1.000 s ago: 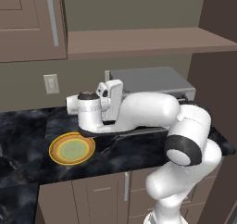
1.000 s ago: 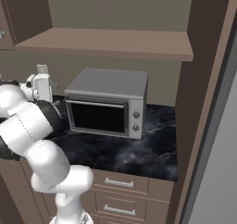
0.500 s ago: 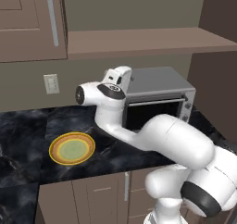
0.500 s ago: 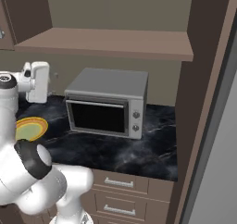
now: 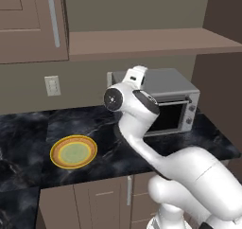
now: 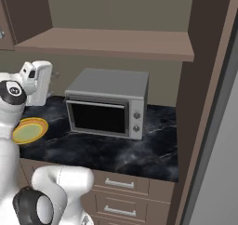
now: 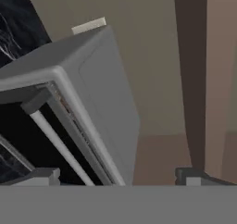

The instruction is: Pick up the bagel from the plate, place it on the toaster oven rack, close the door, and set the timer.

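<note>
Black marbled stone forms the counter (image 5: 28, 138), and on it the plate (image 5: 73, 152), yellow-orange at the rim and pale green in the middle, lies flat at about 9 o'clock from the arm in the left base view. In the right base view the same plate sits at 9 o'clock from the toaster oven (image 6: 108, 102), well apart from it, partly behind the white arm. No bagel can be made out on the plate's green centre in either base view; whether it is elsewhere cannot be told.

The toaster oven stands against the back wall under a brown shelf (image 6: 107, 43). Its door (image 6: 97, 117), dark glass in a grey frame, looks upright and shut in the right base view, with the control strip and two small knobs (image 6: 136, 121) at 3 o'clock of the glass. In the hand view the oven's grey side and top fill the middle, tilted, with the slim silver handle bar (image 7: 58, 144) running diagonally across the dark glass at 8 o'clock.

The gripper (image 7: 115, 177) is raised near the oven's upper left corner as the left base view shows it. Its two dark finger tips (image 7: 39, 176) stand far apart at the bottom of the hand view, jaws spread wide with nothing between them.

A pale wall outlet (image 5: 52, 85) sits at 11 o'clock from the plate, and wooden drawers (image 6: 125, 191) run below the counter.
</note>
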Robot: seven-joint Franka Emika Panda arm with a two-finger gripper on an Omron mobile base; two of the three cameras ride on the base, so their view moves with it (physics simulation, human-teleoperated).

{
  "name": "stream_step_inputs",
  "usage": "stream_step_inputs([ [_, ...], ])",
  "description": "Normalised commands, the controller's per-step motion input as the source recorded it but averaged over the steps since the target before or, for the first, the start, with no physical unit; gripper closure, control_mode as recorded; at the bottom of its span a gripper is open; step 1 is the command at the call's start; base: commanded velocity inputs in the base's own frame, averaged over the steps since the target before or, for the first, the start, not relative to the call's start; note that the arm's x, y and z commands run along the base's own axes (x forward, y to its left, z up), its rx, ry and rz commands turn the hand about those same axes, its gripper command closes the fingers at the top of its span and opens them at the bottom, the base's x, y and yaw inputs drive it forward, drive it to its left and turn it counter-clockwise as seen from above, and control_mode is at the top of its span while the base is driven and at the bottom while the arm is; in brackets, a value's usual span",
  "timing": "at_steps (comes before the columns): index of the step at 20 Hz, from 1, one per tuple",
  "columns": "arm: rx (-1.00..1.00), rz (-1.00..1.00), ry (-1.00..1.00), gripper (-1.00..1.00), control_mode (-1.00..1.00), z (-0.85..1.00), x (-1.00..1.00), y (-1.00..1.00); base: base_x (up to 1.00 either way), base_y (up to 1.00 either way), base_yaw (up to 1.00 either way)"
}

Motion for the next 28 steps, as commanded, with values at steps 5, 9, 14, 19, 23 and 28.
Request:
stream_step_inputs([
  [5,0.16,0.16,0.00,-1.00,-1.00,0.14,-0.39,-0.80,0.00,0.00,0.00],
  [9,0.14,0.00,0.00,-1.00,-1.00,0.18,-0.30,-0.83,0.00,0.00,0.00],
  [14,0.02,-0.06,0.00,-1.00,-1.00,0.00,-0.22,-0.67,0.00,0.00,0.00],
  [19,0.20,-0.08,-0.01,-1.00,-1.00,0.00,-0.01,-0.42,0.00,0.00,0.00],
  [23,0.34,-0.13,0.00,-1.00,-1.00,0.00,0.00,-0.40,0.00,0.00,0.00],
  [28,0.35,-0.13,0.00,-1.00,-1.00,0.00,-0.01,-0.30,0.00,0.00,0.00],
])
